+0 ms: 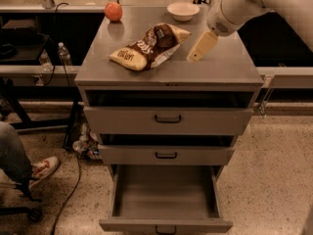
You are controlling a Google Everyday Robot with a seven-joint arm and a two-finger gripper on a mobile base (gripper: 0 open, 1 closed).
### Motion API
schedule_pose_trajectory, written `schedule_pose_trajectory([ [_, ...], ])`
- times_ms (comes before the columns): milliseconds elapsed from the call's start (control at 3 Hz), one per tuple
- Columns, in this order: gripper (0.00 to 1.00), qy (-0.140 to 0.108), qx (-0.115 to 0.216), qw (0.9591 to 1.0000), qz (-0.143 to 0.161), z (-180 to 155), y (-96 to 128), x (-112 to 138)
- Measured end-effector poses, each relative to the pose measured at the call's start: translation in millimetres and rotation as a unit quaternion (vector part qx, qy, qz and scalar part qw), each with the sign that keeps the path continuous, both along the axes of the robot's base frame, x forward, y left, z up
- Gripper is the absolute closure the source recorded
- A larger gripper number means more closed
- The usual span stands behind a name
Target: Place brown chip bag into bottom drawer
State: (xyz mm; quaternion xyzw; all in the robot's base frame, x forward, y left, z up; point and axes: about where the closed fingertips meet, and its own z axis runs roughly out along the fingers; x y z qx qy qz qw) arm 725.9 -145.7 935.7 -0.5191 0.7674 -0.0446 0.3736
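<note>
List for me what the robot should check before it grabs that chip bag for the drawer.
1. Bottom drawer pulled open: ok.
2. Brown chip bag lying free on the cabinet top: ok.
3. Claw touching the bag: not ok, it hangs beside it, apart.
4. Orange ball and white bowl apart from the bag: ok.
5. Upper drawers leaving the bottom one uncovered: ok.

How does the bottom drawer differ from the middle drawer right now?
The bottom drawer is pulled far out, floor showing; the middle drawer is barely out, showing a dark gap. Both are grey with black handles. The pincer hangs over the cabinet top, beside the brown chip bag.
</note>
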Motion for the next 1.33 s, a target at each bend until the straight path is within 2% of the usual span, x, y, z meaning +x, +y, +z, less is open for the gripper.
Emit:
schedule_pose_trajectory([
  [333,0.0,-0.025,-0.016,0.9984,0.048,-3.1,24.7,40.8],
  [667,0.0,-0.032,-0.027,0.9953,0.087,-10.9,47.8,67.8],
  [1000,0.0,-0.03,-0.038,0.9914,0.122,-21.7,71.0,85.4],
  [1333,0.02,-0.015,-0.044,0.9869,0.154,-37.9,95.3,95.4],
])
